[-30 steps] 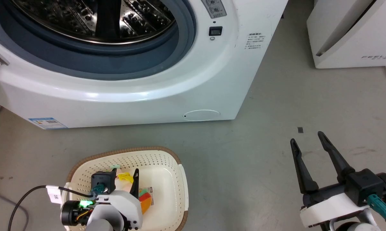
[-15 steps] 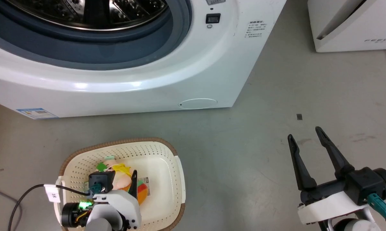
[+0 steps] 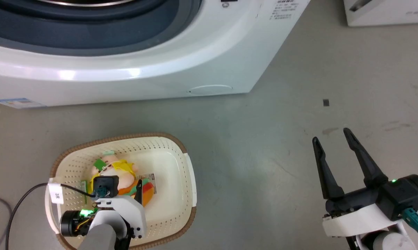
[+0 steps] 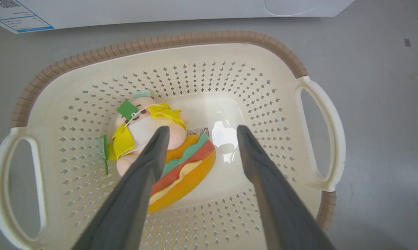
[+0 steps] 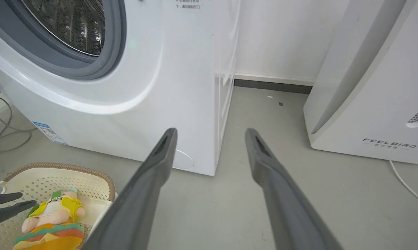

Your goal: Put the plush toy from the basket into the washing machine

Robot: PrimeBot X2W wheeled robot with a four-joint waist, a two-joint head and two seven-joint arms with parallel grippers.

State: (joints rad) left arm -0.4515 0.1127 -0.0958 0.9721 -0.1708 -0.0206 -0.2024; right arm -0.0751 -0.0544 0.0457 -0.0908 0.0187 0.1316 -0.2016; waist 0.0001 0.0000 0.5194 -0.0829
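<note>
my left fingers (image 4: 153,152) hang wide open over the plush toy (image 4: 189,163) in the basket (image 4: 160,38), gripping nothing, right fingers (image 3: 361,158) spread and empty near the washing machine (image 3: 125,80)

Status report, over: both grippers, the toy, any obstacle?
Left gripper open over peach-and-orange plush toy, no grip. Right gripper open, empty. Toy lies in cream perforated basket; nothing covers it.

I count one basket (image 3: 142,135) with one plush toy (image 4: 136,128) inside. Past the basket stand one washing machine (image 3: 160,80) and one white box (image 5: 368,104). My left gripper (image 4: 200,129) and right gripper (image 3: 331,134) make two.
</note>
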